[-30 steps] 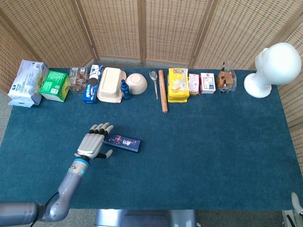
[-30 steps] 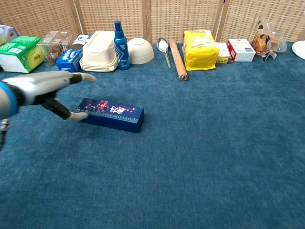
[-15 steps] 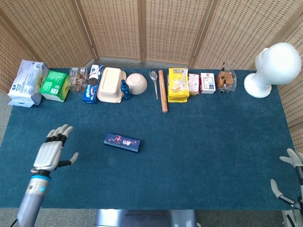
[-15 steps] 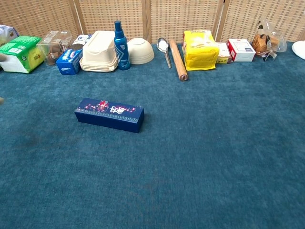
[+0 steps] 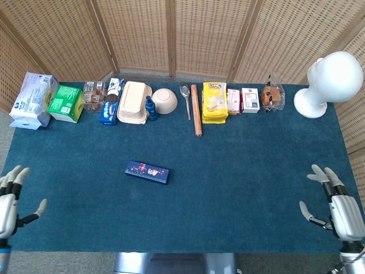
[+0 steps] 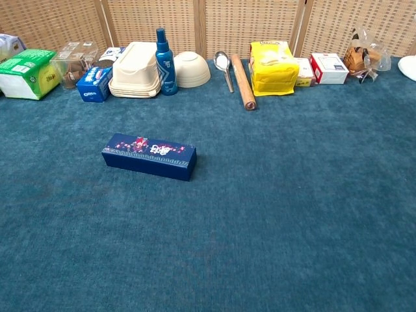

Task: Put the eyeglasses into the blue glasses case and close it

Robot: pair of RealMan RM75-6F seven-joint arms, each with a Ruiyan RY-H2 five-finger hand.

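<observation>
at the middle left of the head view my blue case (image 5: 147, 172) lies shut on the teal table (image 5: 239, 171), lid down, long side slightly slanted; in the chest view it sits left of centre with nothing touching it. i cannot see the eyeglasses anywhere, so i take them to be hidden or inside; i cannot tell which. my left hand (image 5: 7, 202) is at the lower left edge of the head view, fingers spread wide and holding nothing, well apart from the case. my right hand (image 5: 337, 208) is at the lower right edge, fingers likewise splayed and empty. neither hand shows in the chest view. along the top of the table runs a row of goods: a green box (image 5: 65, 103), a cream container (image 5: 134, 102), a blue bottle (image 5: 150, 108), a bowl (image 5: 164, 100), a spoon (image 5: 186, 99), a rolling pin (image 5: 196, 109), a yellow pack (image 5: 214, 102). at upper right stands a white head form (image 5: 327, 83).
</observation>
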